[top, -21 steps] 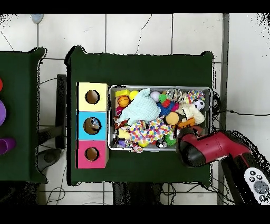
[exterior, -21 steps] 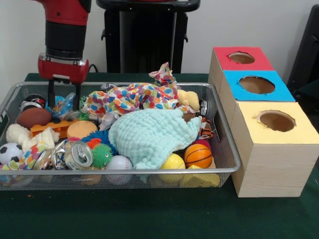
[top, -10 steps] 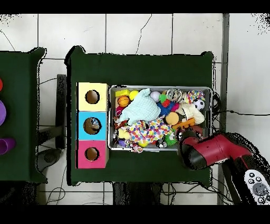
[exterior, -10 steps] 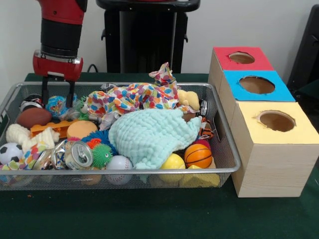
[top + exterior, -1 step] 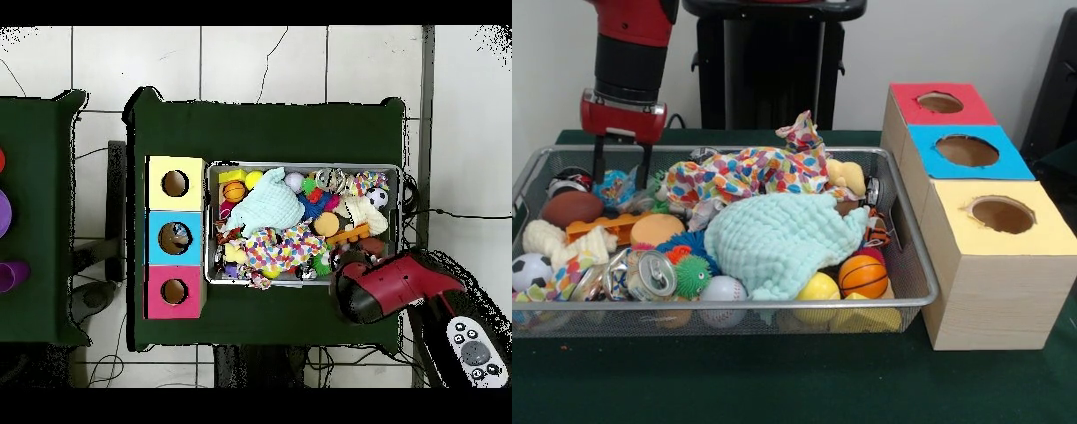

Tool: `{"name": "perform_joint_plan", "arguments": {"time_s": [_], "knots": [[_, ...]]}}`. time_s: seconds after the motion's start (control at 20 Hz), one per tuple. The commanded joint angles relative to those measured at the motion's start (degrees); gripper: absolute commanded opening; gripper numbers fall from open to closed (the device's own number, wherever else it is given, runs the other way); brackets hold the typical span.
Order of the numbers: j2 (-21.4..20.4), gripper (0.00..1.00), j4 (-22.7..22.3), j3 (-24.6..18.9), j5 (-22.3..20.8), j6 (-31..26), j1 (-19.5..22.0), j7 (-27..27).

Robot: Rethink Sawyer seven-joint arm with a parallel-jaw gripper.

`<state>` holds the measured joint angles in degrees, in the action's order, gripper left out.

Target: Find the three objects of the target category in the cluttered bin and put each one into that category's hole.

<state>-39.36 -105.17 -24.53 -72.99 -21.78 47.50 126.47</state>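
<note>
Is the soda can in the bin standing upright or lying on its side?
On its side. In the front view the soda can lies among the toys near the front left of the wire bin, its silver top facing the camera.

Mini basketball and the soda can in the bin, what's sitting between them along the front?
In the front view, between the mini basketball and the soda can lie a green spiky ball, a white ball and a yellow ball.

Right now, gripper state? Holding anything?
Gripper: open, fingers astride a blue crinkly packet at the bin's back corner; not visibly clamped on it.
</note>
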Motion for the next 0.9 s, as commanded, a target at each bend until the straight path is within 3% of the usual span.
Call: {"name": "perform_joint_plan", "arguments": {"time_s": [0.05,0.65,0.9], "knots": [[1.63,1.0,-2.55,3.01,-4.25,2.08,-1.43,-4.57],[4.65,1.0,0.26,3.95,-3.73,3.85,-0.42,-5.67],[5.3,1.0,-0.25,2.81,-1.13,3.61,1.2,-7.16]]}}
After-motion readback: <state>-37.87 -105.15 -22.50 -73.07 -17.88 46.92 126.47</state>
